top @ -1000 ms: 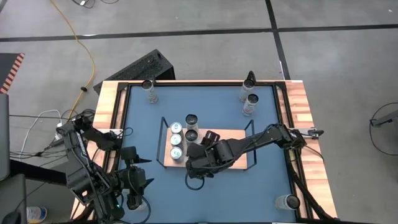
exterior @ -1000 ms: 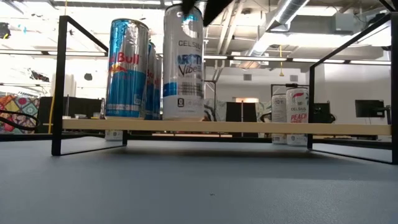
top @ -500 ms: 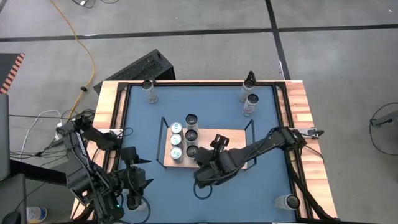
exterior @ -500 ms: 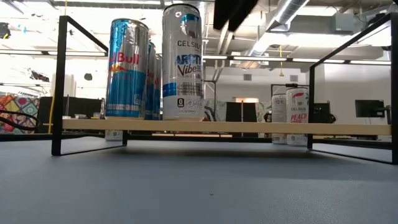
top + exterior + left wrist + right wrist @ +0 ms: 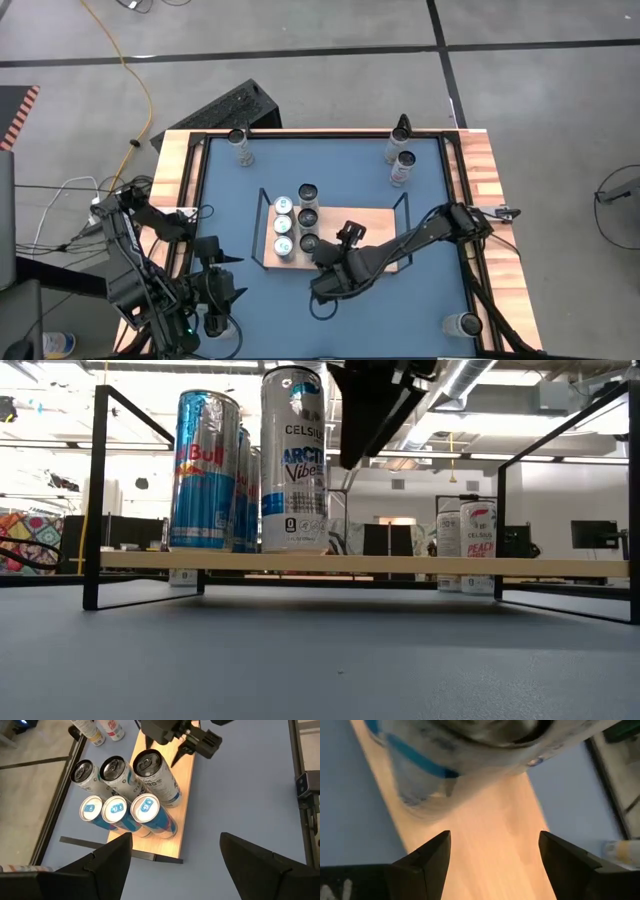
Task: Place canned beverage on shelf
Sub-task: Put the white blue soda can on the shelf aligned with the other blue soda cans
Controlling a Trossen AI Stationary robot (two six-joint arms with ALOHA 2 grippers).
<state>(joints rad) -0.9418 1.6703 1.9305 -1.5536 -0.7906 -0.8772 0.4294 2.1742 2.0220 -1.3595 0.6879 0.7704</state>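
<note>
The shelf point(image 5: 382, 222), a light-wood board in a black wire frame, stands mid-table. Six cans stand upright on its left end: three Red Bull cans point(image 5: 116, 810) and three silvery cans. The nearest silvery one is a Celsius can point(image 5: 293, 460), which also shows in the high view point(image 5: 308, 241). My right gripper point(image 5: 348, 237) is open and empty just right of that can, above the board point(image 5: 485, 835). It also shows in the left wrist view point(image 5: 162, 751). My left gripper point(image 5: 172, 855) is open and empty at the table's near left.
Loose cans stand on the blue tabletop at the far left point(image 5: 238, 140), the far right point(image 5: 403, 165) and the near right point(image 5: 465, 325). The shelf's right half is bare board. Its black end rails point(image 5: 98, 490) rise at both ends.
My right gripper was at the top of the Celsius can a second ago. It has drawn away toward the table's right edge and now hangs beside the can. The can stays upright on the board.
</note>
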